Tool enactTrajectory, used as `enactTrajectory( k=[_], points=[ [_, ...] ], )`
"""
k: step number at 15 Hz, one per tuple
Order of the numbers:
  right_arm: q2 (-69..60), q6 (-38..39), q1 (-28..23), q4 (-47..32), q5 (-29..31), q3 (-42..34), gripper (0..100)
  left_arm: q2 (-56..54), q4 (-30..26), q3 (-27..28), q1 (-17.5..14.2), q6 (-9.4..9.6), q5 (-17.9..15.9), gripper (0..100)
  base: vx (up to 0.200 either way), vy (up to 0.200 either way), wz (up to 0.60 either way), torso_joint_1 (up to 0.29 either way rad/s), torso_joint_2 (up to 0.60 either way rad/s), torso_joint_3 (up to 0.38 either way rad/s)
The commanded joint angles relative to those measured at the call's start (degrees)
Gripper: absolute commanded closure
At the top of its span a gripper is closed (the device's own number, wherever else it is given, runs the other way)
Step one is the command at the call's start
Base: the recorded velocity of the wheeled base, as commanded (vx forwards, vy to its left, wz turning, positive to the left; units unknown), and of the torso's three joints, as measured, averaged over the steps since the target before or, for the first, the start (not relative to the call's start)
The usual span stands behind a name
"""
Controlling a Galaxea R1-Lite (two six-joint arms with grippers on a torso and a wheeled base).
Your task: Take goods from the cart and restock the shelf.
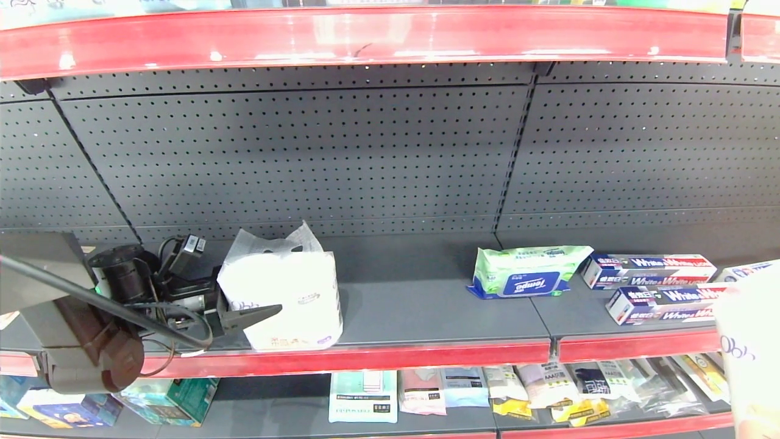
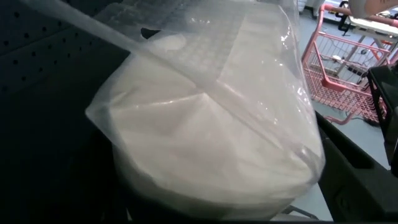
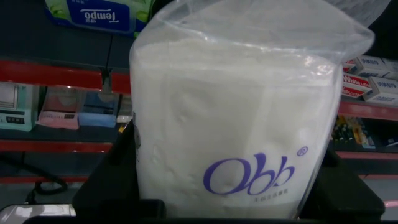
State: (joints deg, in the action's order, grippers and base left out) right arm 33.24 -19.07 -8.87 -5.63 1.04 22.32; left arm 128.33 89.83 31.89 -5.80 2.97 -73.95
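A white tissue pack [image 1: 292, 296] in clear plastic stands upright on the grey shelf [image 1: 426, 305], near its red front edge. My left gripper [image 1: 268, 302] is open at its left, one dark finger [image 1: 250, 316] lying across its front. The same pack [image 2: 217, 124] sits close up between the fingers in the left wrist view. A second tissue pack [image 3: 236, 118] with blue print is held in my right gripper [image 3: 230, 205], shut on its lower part. That pack [image 1: 752, 347] hangs at the far right, in front of the shelves.
A green wet-wipes pack [image 1: 527, 271] and some toothpaste boxes [image 1: 655, 286] lie on the shelf's right part. Packets [image 1: 451, 390] and boxes fill the lower shelf. A red shelf lip [image 1: 365, 36] runs overhead. The red cart [image 2: 339, 68] stands behind.
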Motion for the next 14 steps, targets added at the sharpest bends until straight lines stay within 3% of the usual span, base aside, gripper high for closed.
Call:
enactTrajectory(
  k=[1,3,14],
  points=[
    [0.07,-0.01,0.00,0.01,0.02,0.09,100,-2.21,0.17,-0.16,-0.17,0.01,1.53,0,0.000,0.000,0.00,0.000,0.00,0.000],
    [0.07,-0.01,0.00,0.01,0.02,0.18,100,-3.26,0.17,-0.16,-0.44,0.01,3.28,0,0.000,0.000,0.00,0.000,0.00,0.000],
    [-0.37,-0.01,0.09,0.01,-0.16,0.27,100,-11.35,0.17,-2.97,-2.20,-1.04,3.64,0,0.000,0.000,0.00,0.000,0.00,0.000]
  ],
)
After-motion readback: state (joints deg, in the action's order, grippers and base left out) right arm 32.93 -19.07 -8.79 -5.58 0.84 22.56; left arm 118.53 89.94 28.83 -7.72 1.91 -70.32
